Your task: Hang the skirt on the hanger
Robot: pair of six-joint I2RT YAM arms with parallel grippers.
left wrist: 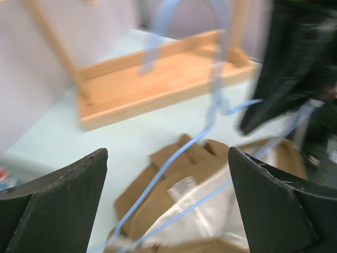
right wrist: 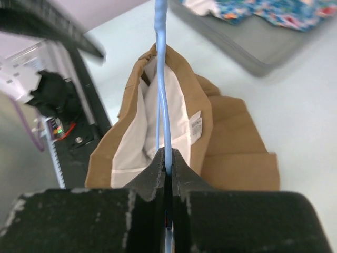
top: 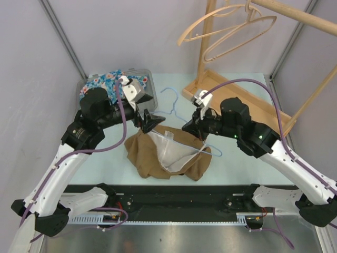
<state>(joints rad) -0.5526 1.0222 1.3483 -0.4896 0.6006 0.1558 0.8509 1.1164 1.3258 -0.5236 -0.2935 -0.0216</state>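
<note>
From above, we see the brown skirt (top: 163, 155) hanging from the hanger above the table (top: 231, 168), just in front of both arms, its white lining showing at the open waist. The thin blue hanger (top: 174, 103) lies partly across that opening, its hook pointing toward the back of the table. We cannot tell whether any of the wire is inside the waist. The right gripper (top: 192, 126) meets the wire near the skirt's upper right edge, and the left gripper (top: 149, 122) hangs over the upper left edge. At the back left sits a grey bin (top: 148, 79) holding a flowered cloth (top: 105, 81), which is heaped up to its rim. A wooden rack (top: 201, 58) stands at the back right.

From the left wrist (a blurred picture), the left gripper (left wrist: 168, 211) is spread wide with the hanger's end still between its fingers (left wrist: 63, 205). Below it the hanger (left wrist: 184, 153) crosses the skirt (left wrist: 197, 155), with the rack's wooden base (left wrist: 158, 79) beyond.

From the right wrist, the right gripper (right wrist: 167, 168) is pressed together on the hanger (right wrist: 162, 79), whose wire runs straight away from the fingertips over the lining. The skirt (right wrist: 226, 147) hangs underneath, a white label showing at its waistband. The bin (right wrist: 263, 47) and the flowered cloth (right wrist: 274, 10) in it show at the top.
</note>
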